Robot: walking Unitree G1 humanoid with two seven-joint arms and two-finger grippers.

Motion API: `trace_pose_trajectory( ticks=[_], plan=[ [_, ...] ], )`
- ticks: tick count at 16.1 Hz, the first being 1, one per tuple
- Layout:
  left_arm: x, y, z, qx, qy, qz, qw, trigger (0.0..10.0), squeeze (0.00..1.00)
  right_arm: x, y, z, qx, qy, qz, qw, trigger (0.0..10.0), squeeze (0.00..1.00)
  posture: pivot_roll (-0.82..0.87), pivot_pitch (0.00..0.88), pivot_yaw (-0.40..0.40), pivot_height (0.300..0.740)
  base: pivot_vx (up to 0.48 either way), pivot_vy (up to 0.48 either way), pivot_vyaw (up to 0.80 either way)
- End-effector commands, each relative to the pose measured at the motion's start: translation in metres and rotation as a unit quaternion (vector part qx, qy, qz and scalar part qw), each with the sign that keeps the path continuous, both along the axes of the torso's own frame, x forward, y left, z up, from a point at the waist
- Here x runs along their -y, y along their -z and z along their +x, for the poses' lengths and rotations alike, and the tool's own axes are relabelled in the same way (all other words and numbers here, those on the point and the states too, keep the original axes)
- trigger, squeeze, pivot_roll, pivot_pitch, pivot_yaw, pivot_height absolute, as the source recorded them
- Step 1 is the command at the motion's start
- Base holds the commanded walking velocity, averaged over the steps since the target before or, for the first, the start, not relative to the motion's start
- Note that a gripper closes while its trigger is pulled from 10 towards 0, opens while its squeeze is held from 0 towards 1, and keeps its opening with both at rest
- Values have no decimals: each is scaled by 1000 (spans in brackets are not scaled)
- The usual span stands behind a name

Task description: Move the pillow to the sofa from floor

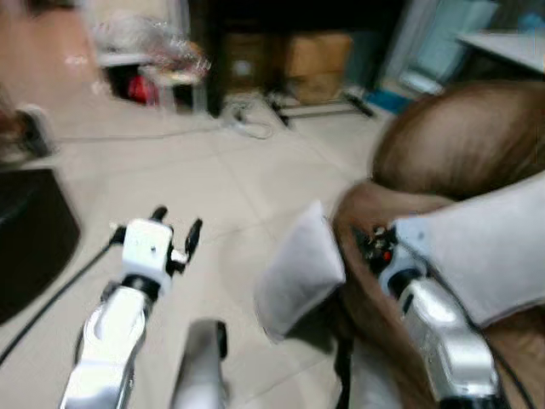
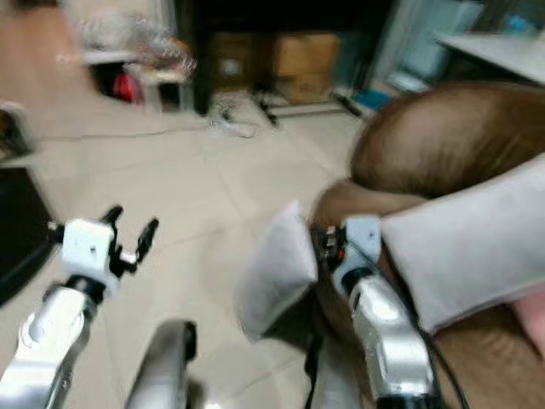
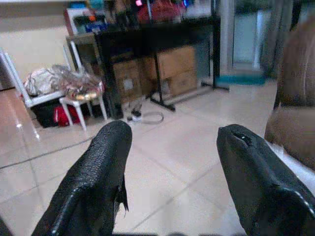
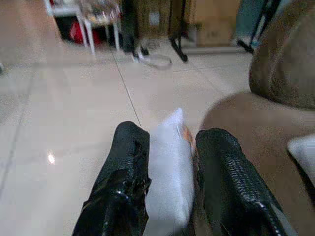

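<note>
A small white pillow [image 1: 298,277] stands on the floor beside the brown sofa's [image 1: 460,145] front. My right gripper [image 4: 170,135] is open and not yet on it; the pillow [image 4: 167,177] is beyond the two black fingers [image 4: 128,162]. The right wrist [image 1: 387,251] is close against the sofa's arm. A larger pale pillow [image 1: 485,247] lies on the sofa seat. My left gripper [image 1: 176,220] is held over the bare tile floor to the left, open and holding nothing, with its fingers [image 3: 103,162] wide apart.
A black desk with cardboard boxes [image 1: 315,60] under it stands at the back. A white stool with bags [image 1: 149,51] is at the back left, and cables [image 1: 247,123] lie on the tiles. A dark object [image 1: 30,239] sits at the left edge.
</note>
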State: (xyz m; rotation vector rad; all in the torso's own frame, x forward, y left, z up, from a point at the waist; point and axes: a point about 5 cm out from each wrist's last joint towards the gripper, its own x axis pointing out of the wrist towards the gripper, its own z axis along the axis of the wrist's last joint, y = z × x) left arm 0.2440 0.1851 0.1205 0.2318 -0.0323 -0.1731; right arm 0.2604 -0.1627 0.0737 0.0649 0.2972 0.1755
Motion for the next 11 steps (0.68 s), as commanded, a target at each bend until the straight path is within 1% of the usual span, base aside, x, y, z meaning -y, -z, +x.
trace_pose_trajectory(
  ticks=[1, 2, 4, 9, 11],
  plan=[
    [1, -1, -2, 4, 6, -1, 1000, 10000, 0, -1, -11, 8, 21, -6, -4, 1000, 10000, 0, 43, 0, -83, 571, 307, 0, 781],
    [1, -1, -2, 4, 6, -2, 1000, 10000, 0, -1, -10, 8, 19, -5, 0, 1000, 10000, 0, 44, 0, -87, 571, 311, 0, 587],
    [1, 0, -3, 3, 5, -3, 1000, 10000, 0, -1, -8, 7, 13, -4, 7, 1000, 10000, 0, 46, 0, -90, 571, 309, 0, 0],
    [0, 0, -5, 3, 3, -4, 1000, 10000, 0, -3, -9, 9, 14, -19, -4, 1000, 10000, 0, 54, 0, -100, 571, 313, 0, 0],
    [-1, 0, -5, 4, 2, -4, 1000, 10000, 0, -4, -8, 9, 13, -17, 0, 1000, 10000, 0, 56, 0, -102, 571, 315, 0, 0]
  ],
)
